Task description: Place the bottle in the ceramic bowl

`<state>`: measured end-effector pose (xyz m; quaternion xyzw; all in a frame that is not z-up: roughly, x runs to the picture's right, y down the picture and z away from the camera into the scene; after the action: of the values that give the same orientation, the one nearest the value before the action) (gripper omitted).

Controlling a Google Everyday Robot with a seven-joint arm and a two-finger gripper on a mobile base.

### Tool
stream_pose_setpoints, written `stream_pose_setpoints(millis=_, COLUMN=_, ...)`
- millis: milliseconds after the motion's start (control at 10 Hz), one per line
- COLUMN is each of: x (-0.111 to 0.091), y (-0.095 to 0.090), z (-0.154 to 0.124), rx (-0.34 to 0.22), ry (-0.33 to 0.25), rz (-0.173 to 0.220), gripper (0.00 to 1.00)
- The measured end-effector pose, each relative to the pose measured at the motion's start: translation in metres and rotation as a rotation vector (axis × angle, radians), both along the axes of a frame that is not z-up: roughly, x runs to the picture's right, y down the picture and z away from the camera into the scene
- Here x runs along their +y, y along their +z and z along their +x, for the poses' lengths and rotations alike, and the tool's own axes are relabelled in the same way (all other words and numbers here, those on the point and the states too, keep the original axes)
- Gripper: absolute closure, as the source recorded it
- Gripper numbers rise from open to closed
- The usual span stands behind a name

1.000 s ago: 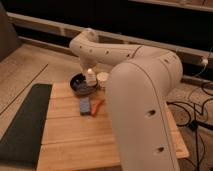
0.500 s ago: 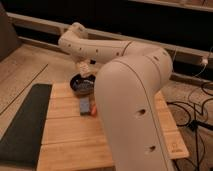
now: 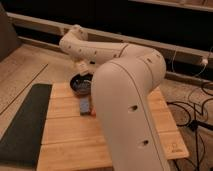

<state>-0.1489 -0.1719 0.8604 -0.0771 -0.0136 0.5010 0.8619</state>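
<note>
Warm, fairly dim indoor light falls from above and the front, so the big white arm (image 3: 127,105) is the brightest thing and glows cream along its upper curves, while the background behind the far ledge sinks into near black. The wooden table (image 3: 70,145) takes an even amber tone with only a soft shadow beside the arm's base, and the dark mat (image 3: 25,120) at its left gives back no glare. Everything is soft and grainy, most of all the small pincer (image 3: 83,67) just above the ceramic bowl (image 3: 79,87), whose outlines smear together under the arm's shade.
</note>
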Motion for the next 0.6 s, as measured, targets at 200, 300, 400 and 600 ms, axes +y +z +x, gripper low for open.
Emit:
stream_pose_setpoints(millis=200, x=-0.001, y=0.017, z=-0.009, rx=-0.044, ry=-0.007, rz=0.006, gripper=0.99)
stream_pose_setpoints(millis=300, x=0.005, y=0.026, z=-0.011, rx=-0.06, ry=-0.007, rz=-0.006, gripper=0.99)
stream_pose_setpoints(millis=400, x=0.012, y=0.036, z=-0.012, rx=-0.072, ry=-0.004, rz=-0.023, gripper=0.99)
stream_pose_setpoints(millis=600, x=0.03, y=0.059, z=-0.01, rx=-0.085, ry=0.007, rz=-0.075, gripper=0.99)
